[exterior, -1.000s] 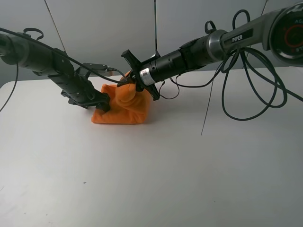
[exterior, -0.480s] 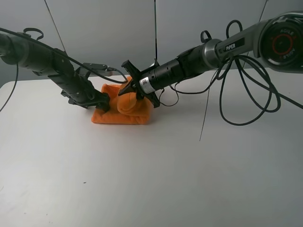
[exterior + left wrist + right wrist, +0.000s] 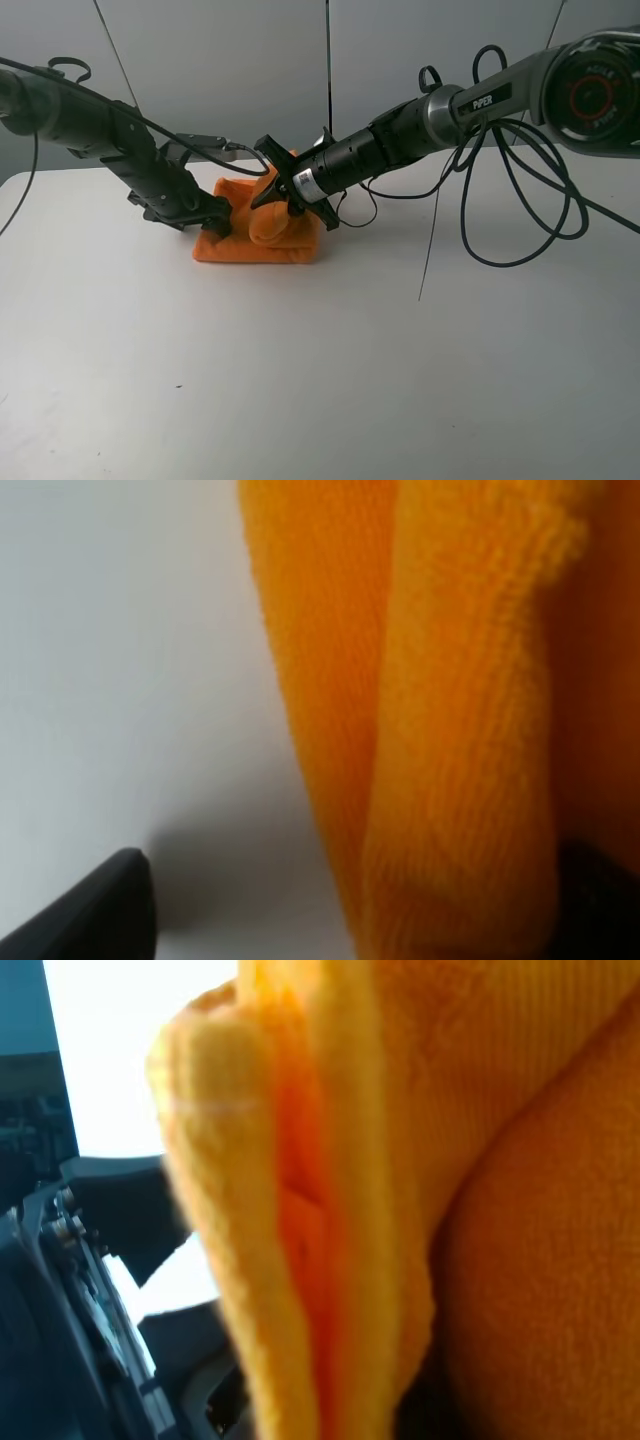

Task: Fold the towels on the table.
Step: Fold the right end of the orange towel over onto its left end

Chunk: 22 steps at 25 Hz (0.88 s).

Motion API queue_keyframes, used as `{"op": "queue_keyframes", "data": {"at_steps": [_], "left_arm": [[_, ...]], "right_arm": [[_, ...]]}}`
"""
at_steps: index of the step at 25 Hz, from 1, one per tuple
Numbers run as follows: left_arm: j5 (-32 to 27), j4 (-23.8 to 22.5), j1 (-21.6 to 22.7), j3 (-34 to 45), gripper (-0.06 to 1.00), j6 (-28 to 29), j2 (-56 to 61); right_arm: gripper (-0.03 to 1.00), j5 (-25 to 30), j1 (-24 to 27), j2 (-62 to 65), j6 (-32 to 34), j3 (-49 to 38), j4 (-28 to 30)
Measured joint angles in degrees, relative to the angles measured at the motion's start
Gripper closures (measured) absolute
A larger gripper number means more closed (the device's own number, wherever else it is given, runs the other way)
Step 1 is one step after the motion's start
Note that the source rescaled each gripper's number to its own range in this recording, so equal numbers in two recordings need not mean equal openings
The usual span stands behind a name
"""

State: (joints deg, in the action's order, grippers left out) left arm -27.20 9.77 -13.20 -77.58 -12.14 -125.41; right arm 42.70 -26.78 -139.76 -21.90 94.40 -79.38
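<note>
The towel (image 3: pixel 258 232) is a bright orange terry cloth, bunched into a thick, partly folded heap towards the far edge of the table (image 3: pixel 320 380), left of its middle; the table is plain white, matte and smooth, with a rounded far left corner. From above the heap shows a flat lower layer lying on the white surface and a rounded, rolled bulge on top, with soft creases running down its near face. The left gripper (image 3: pixel 212 217), black and angular, sits at the heap's left end with its jaws spread wide; in the left wrist view one dark fingertip (image 3: pixel 95 910) rests over bare table beside the cloth and the other dark tip shows on the far side of a thick looped fold of towel (image 3: pixel 450 730), so the fold stands between the tips, though whether they press it cannot be told. The right gripper (image 3: pixel 277 188) reaches in from the right onto the top of the heap with its jaws closed; the right wrist view is filled with layered orange pile (image 3: pixel 400 1160), stacked edges seen end on, and the fingers themselves are hidden, so a pinch on the cloth cannot be confirmed. The right arm's grey sleeve (image 3: pixel 490 90) carries the word PIPER in white, and loose black cables (image 3: pixel 520 200) hang from it over the table
</note>
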Motion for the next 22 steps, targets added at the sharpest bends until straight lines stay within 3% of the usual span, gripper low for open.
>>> {"op": "queue_keyframes", "data": {"at_steps": [6,17,19,22], "left_arm": [[-3.85,-4.47,0.13,-0.14,-0.05,2.18,5.70],[-8.43,-5.88,6.26,-0.14,-0.05,4.17,21.46],[-8.59,-5.99,6.75,-0.14,-0.05,4.26,24.55],[-8.68,-5.99,6.78,-0.14,-0.05,4.42,28.52]], "right_arm": [[0.96,-0.23,0.00,0.00,-0.13,0.00,-0.38],[0.95,0.27,0.00,0.00,-1.84,0.00,-0.51],[0.82,1.12,0.00,0.00,-3.64,0.00,-0.66],[0.36,3.84,0.00,0.10,-6.26,0.00,-2.45]]}}
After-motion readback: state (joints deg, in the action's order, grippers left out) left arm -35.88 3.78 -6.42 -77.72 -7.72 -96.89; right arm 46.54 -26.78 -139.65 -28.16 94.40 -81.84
